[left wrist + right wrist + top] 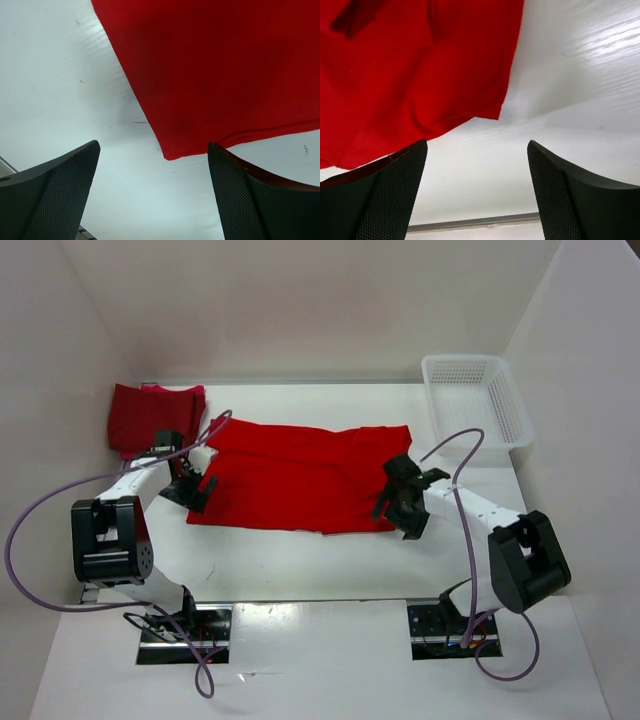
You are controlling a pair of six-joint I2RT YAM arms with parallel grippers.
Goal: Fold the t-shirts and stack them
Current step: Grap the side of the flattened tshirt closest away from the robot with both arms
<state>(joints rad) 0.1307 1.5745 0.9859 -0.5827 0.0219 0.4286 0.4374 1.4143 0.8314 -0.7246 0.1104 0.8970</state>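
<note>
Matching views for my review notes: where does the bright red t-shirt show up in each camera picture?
Top external: bright red t-shirt spread flat across the centre.
Left wrist: its corner fills the upper right.
Right wrist: its edge fills the upper left.
Shared landmark: the white table beneath it.

bare table (300,560) beside t-shirt (300,475), basket (478,400) far right

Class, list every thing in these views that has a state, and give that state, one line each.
bright red t-shirt: lying flat, not held
dark red t-shirt: folded, far left
basket: upright, nothing visible inside
left gripper: open, holding nothing
right gripper: open, holding nothing
</note>
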